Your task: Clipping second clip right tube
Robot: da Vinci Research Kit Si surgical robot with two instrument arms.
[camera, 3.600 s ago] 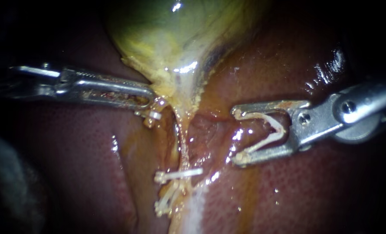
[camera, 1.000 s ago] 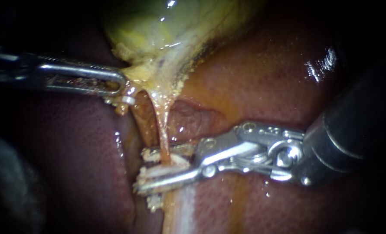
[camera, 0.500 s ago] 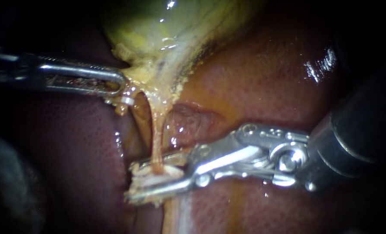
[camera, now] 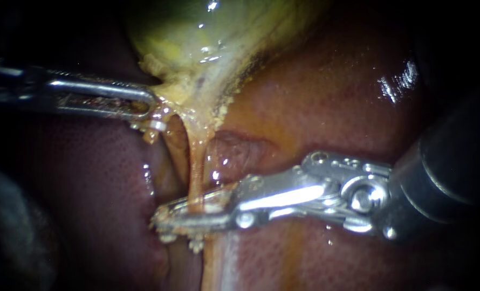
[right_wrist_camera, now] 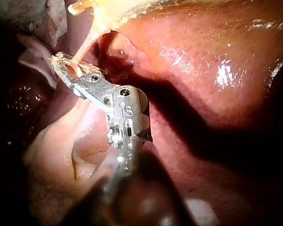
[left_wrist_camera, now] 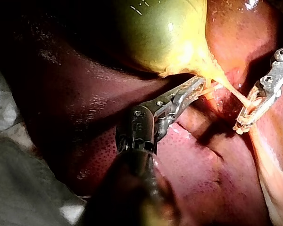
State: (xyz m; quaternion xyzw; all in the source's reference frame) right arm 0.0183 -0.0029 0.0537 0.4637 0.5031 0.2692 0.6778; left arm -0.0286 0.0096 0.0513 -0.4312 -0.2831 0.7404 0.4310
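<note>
A thin orange tube (camera: 196,172) runs down from the yellow-green gallbladder (camera: 207,37). My right instrument (camera: 162,220) lies across the tube's lower end, its jaws pressed together on the tube with a pale clip between them. The right wrist view shows the same grip, my right instrument (right_wrist_camera: 65,69) on the tube (right_wrist_camera: 82,49). My left instrument (camera: 151,105) is shut on yellowish tissue at the gallbladder's neck, also seen from the left wrist as my left instrument (left_wrist_camera: 200,88). A small white clip (camera: 157,125) sits just under its tip. Another clip's end (camera: 196,246) shows below the right jaws.
Dark red liver (camera: 331,102) surrounds the tube on both sides, wet and shiny. A pale band of tissue (camera: 226,264) runs down below the right jaws. My right instrument's thick dark shaft (camera: 456,172) fills the right side.
My right instrument came in from the right with open jaws carrying a clip, reached across the tube, and its jaws have closed on it. The left instrument has drawn the gallbladder's neck leftward.
</note>
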